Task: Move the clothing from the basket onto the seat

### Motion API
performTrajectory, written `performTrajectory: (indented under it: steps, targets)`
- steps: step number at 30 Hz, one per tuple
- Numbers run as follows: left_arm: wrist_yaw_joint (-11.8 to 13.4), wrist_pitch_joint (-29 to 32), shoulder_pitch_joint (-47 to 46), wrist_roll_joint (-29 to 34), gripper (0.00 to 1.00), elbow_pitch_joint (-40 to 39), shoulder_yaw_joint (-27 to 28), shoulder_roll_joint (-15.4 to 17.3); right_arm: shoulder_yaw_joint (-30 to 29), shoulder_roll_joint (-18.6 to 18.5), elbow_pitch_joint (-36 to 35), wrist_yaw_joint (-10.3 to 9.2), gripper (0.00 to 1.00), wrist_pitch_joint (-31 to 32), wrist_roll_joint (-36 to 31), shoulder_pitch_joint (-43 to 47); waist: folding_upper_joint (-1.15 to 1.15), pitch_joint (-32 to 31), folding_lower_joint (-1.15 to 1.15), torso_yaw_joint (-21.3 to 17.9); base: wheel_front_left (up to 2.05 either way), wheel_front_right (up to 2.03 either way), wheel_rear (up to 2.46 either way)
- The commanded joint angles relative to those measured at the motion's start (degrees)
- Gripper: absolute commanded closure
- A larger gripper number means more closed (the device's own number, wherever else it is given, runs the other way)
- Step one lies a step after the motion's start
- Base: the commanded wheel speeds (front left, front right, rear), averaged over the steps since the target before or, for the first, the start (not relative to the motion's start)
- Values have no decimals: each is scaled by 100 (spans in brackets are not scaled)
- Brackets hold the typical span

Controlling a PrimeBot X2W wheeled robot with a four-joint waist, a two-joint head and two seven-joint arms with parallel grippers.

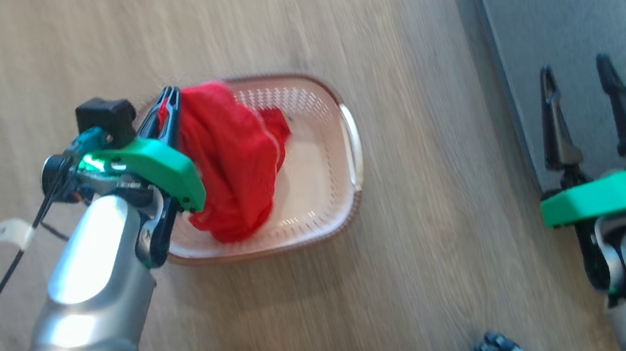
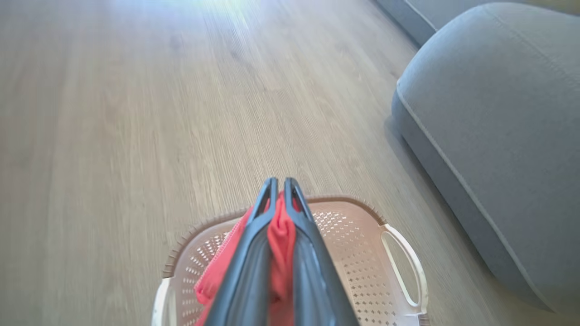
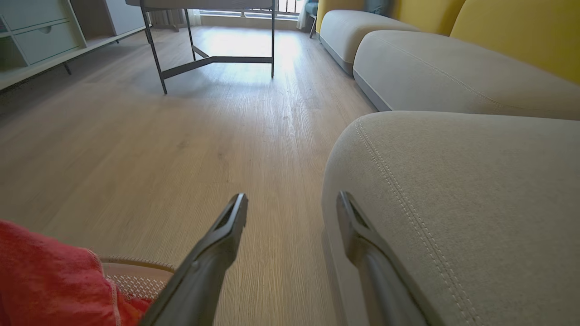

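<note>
A bunch of red clothing [image 1: 230, 161] hangs from my left gripper [image 1: 169, 93], which is shut on it above the basket [image 1: 346, 154]. The fabric's lower end still droops into the cream basket on the wood floor. In the left wrist view the red clothing [image 2: 281, 244] is pinched between the two dark fingers over the basket [image 2: 362, 253], with the grey seat [image 2: 498, 136] off to the right. My right gripper [image 1: 576, 75] stands open at the right, over the edge of the grey seat [image 1: 575, 14]. Its own view shows the seat [image 3: 453, 190], the clothing [image 3: 50, 280] and the basket's rim [image 3: 136, 265].
Wood floor [image 1: 442, 243] lies between the basket and the seat. In the right wrist view a dark-legged table [image 3: 213, 54], pale shelving [image 3: 31, 40], another grey cushion [image 3: 435, 72] and yellow backrests [image 3: 521, 31] stand further off. A dark object [image 1: 500, 350] shows at the bottom edge.
</note>
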Motion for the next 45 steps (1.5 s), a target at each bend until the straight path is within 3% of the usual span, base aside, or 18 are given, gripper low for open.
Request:
performTrajectory:
  steps: [1, 10, 21, 33, 38, 45]
  targets:
    - [95, 20, 118, -56, 100, -420, 198, 231, 79, -147, -106, 40, 0, -61, -1, 210, 0, -632, 1, 372, 0, 0, 0]
    - [499, 408, 951, -187, 100, -1795, 359, 662, 115, -377, 109, 40, 0, -61, 72, 598, 0, -1530, 1, 633, 0, 0, 0]
    - [953, 783, 1652, -343, 100, -2881, 737, 1239, 323, -693, 331, 40, 0, -61, 140, 811, 0, -2110, 1, 793, 0, 0, 0]
    - [1048, 979, 1727, -313, 100, -3204, 788, 1521, 771, -890, 390, 40, 0, -61, 195, 705, 0, -2277, 1, 896, 0, 0, 0]
    - [986, 1075, 1553, -228, 100, -3320, 650, 1549, 1492, -1098, 395, 40, 0, -61, 228, 337, 0, -2314, 1, 944, 0, 0, 0]
    - [854, 1196, 1228, -95, 100, -3517, 297, 1355, 3001, -1195, 643, 40, 0, -61, 337, -608, 0, -2375, 1, 1010, 0, 0, 0]
